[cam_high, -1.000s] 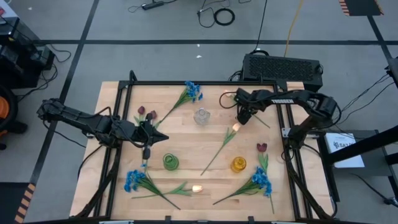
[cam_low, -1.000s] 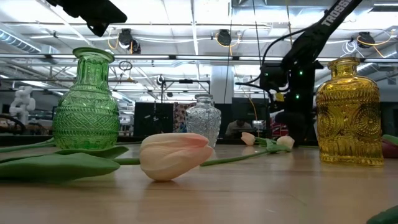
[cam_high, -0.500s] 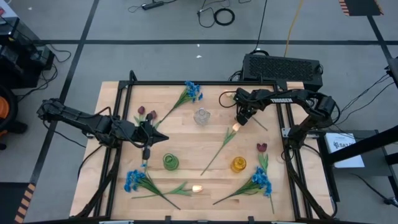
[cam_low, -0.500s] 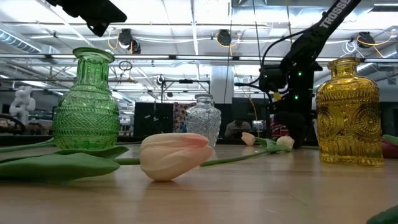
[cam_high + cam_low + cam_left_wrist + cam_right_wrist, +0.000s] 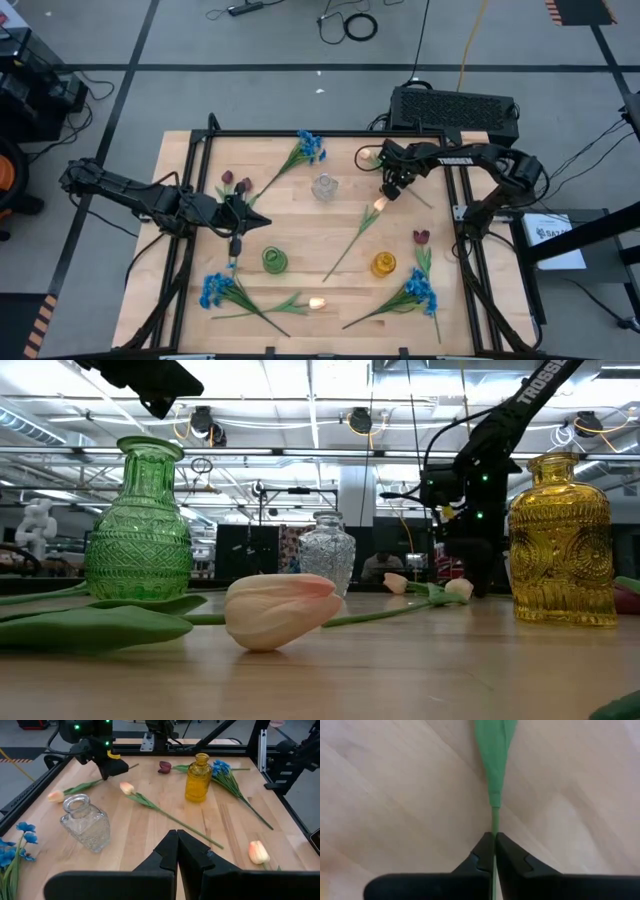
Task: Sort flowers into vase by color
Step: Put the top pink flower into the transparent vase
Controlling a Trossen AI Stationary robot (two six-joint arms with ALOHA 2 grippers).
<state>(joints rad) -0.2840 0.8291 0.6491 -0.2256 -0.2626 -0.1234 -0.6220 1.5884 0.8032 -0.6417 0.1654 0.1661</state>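
The right gripper [image 5: 391,188] is down at the far right of the surface [image 5: 300,270], its fingers [image 5: 481,857] pinched tight on the thin green stem [image 5: 494,822] of a cream tulip [image 5: 367,155] lying there. The left gripper [image 5: 236,243] hovers beside the green vase [image 5: 274,260], fingers [image 5: 170,851] closed on nothing. Other flowers lie scattered around the clear vase [image 5: 324,186] and yellow vase [image 5: 384,263].
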